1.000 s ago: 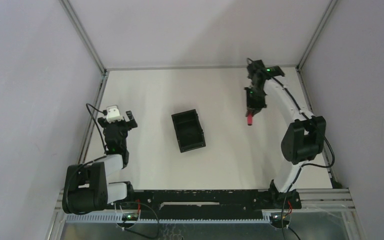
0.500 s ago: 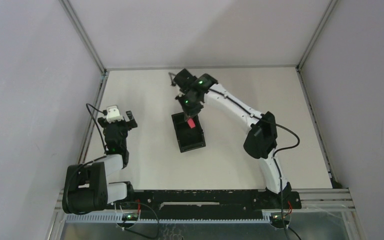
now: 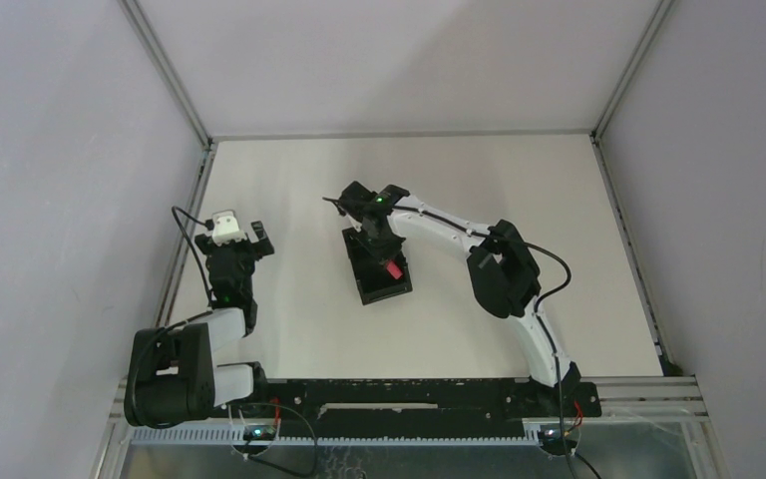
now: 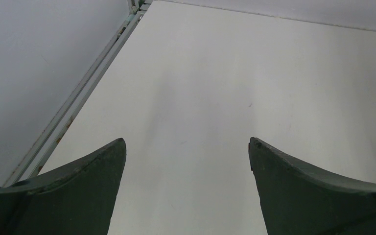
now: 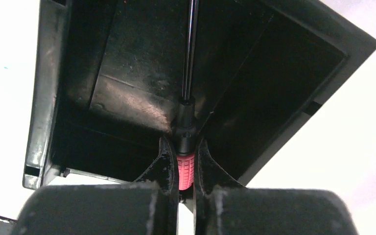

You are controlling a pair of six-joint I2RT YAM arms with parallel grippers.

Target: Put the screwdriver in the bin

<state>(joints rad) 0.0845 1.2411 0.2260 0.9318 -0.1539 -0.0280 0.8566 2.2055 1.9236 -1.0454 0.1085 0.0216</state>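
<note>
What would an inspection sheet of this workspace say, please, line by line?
Surface: white table, flat.
Job's things: screwdriver gripped by its red handle, shaft over the inside of the black bin; not yet released.
Clutter: nothing seen.
Claws: right claw shut on the screwdriver, above the bin; left claw open, holding nothing, over the table.
Cables: black cable looped beside the left arm; second cable along the right arm.
Surroundings: grey walls, metal frame posts.
</note>
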